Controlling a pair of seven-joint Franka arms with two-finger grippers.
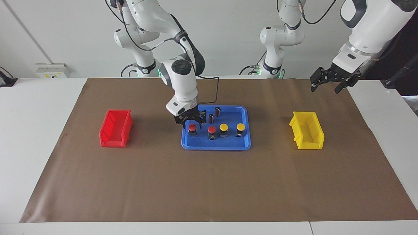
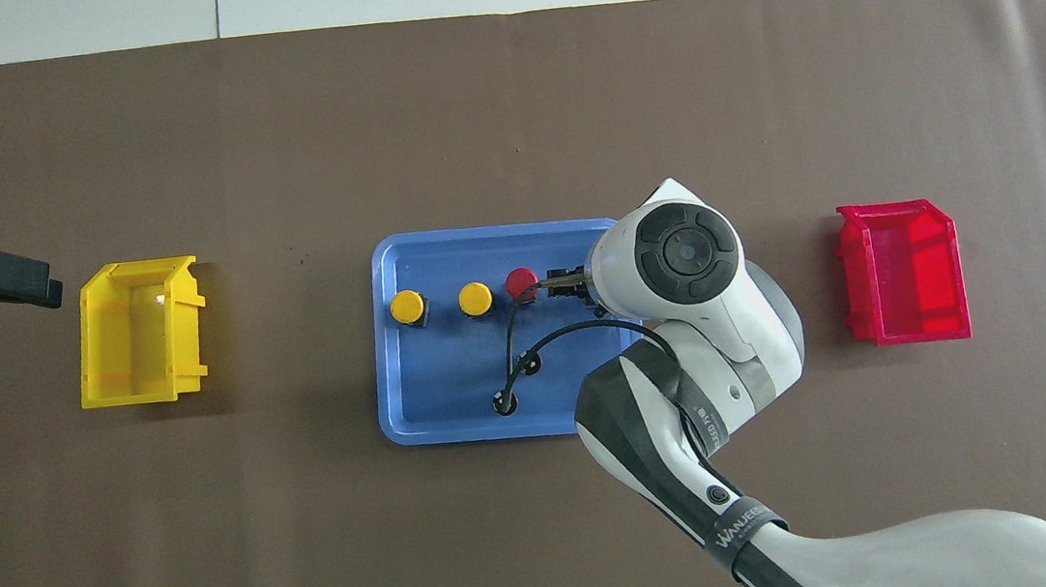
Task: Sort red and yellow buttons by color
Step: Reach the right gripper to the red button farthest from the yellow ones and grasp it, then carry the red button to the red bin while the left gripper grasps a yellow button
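On the blue tray [image 1: 215, 148] [image 2: 478, 233] stand two red buttons [image 1: 192, 126] [image 1: 212, 130] and two yellow buttons [image 1: 223, 127] [image 1: 240, 126] in one row. My right gripper [image 1: 192, 125] is low over the tray, open, its fingers astride the red button at the right arm's end of the row, whose cap shows between them. From overhead the right wrist hides that button; the other red button [image 2: 522, 282] and both yellow buttons [image 2: 476, 298] [image 2: 407, 307] show. My left gripper [image 1: 325, 89] [image 2: 6, 280] waits open in the air by the yellow bin.
A red bin [image 1: 116, 129] [image 2: 905, 273] sits toward the right arm's end of the brown mat, a yellow bin [image 1: 307, 130] [image 2: 138, 332] toward the left arm's end. Two dark cylinders [image 1: 217, 111] [image 1: 211, 118] stand in the tray nearer the robots.
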